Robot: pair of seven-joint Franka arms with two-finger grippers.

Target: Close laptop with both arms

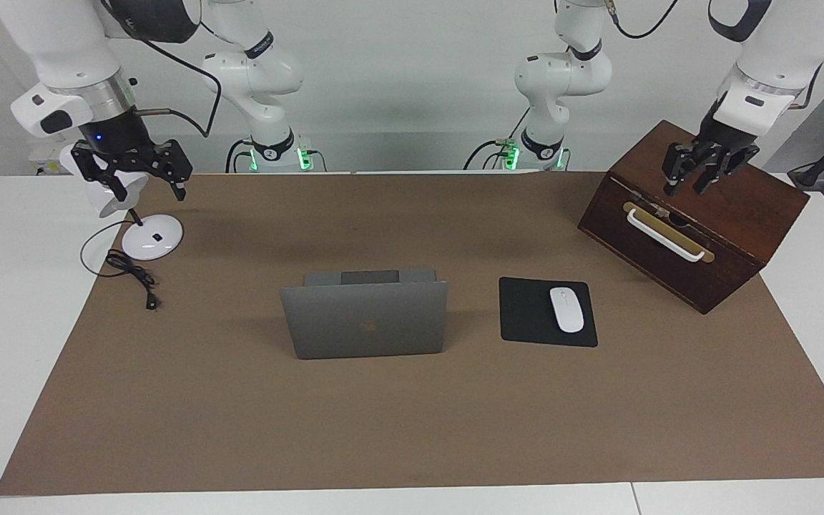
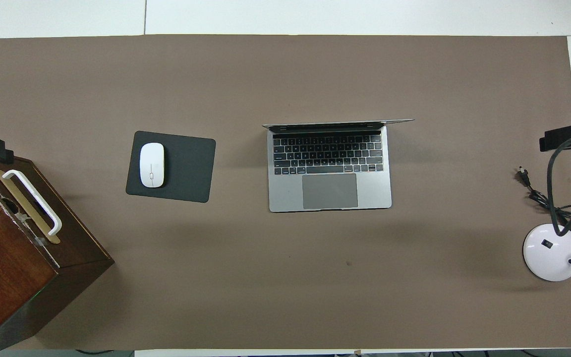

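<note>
Robotics lab with a staged desk setup

Two white robot arms (image 1: 262, 86) stand bolted at the top of the frame against a bare white wall, green lights at their bases; a brown mat (image 1: 412, 415) covers the white table (image 1: 11, 343), laid with a laptop (image 1: 365, 318), mouse pad (image 1: 526, 315), desk lamp (image 1: 151, 236) and wooden box (image 1: 698, 222).

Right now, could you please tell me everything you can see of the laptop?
The laptop is thin, silver-grey metal, open, its lid standing about upright with a dark logo on the back. It has a black keyboard and grey trackpad. It rests mid-table on the brown mat, beside the black mouse pad; nothing else touches it.
</note>
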